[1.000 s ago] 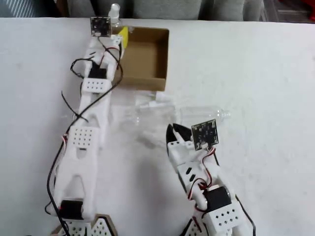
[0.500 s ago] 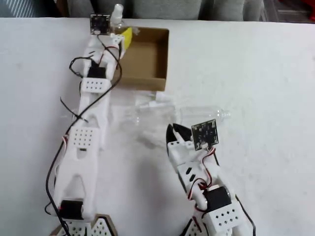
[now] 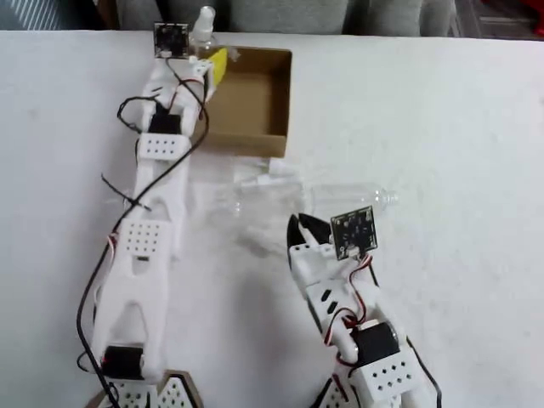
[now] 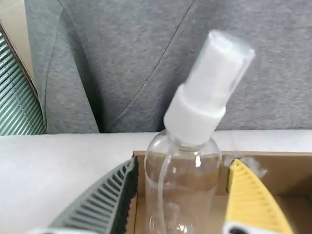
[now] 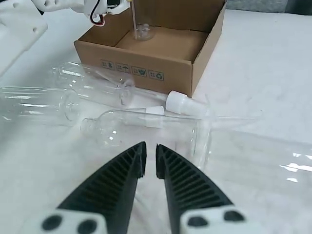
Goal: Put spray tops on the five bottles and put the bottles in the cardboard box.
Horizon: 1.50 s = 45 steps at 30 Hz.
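The left wrist view's edge cuts off the bottle [image 4: 181, 168] below its shoulder.

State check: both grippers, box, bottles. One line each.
left gripper: open around capped bottle
capped bottle: upright, spray top on, lower end inside the box
cardboard box: open, upright
right gripper: almost shut, empty
loose bottles: lying on their sides on the table beside the box

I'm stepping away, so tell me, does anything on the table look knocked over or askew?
Yes: several clear bottles lie on their sides, jumbled before the cardboard box. The capped bottle between the left gripper's open fingers leans tilted in the box.
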Motion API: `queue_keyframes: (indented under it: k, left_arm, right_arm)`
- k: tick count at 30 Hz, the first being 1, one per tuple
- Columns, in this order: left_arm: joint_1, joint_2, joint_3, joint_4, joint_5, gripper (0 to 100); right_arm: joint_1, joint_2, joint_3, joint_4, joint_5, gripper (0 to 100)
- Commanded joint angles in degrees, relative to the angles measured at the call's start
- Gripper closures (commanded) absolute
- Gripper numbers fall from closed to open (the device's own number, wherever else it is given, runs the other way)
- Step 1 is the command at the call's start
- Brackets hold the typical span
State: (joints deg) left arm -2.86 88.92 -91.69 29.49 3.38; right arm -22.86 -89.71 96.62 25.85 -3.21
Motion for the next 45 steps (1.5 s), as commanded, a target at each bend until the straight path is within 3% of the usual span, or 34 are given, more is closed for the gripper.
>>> queue_keyframes:
  k: [1, 13, 29, 32, 36, 38, 45]
  left_arm:
    - [-0.92, -4.53, -4.13, 6.68, -0.53, 71]
    - [-2.33, -16.66, -4.13, 30.68, -0.26, 71]
    - [-2.15, -34.86, -4.13, 72.18, -0.70, 72]
    - [-3.12, -36.35, -3.87, 73.14, -0.18, 76]
    - [-5.49, -37.23, -3.87, 73.23, -3.60, 97]
    - [-5.58, -37.49, -3.60, 73.32, -7.82, 97]
    - [-7.08, -44.44, 12.13, 73.32, -5.01, 97]
  right_arm:
    - [0.22, -0.13, 0.53, 0.22, 0.70, 98.1]
    - [0.31, -0.13, 0.53, 0.22, 0.70, 98.1]
    - [0.75, -0.13, 0.53, 0.22, 0.70, 98.1]
    - [0.75, -0.13, 0.53, 0.22, 0.70, 98.1]
    - [1.36, -0.13, 0.53, 0.22, 0.70, 98.1]
    - [1.71, -0.13, 0.53, 0.22, 0.70, 98.1]
    - [1.89, -0.13, 0.53, 0.22, 0.70, 98.1]
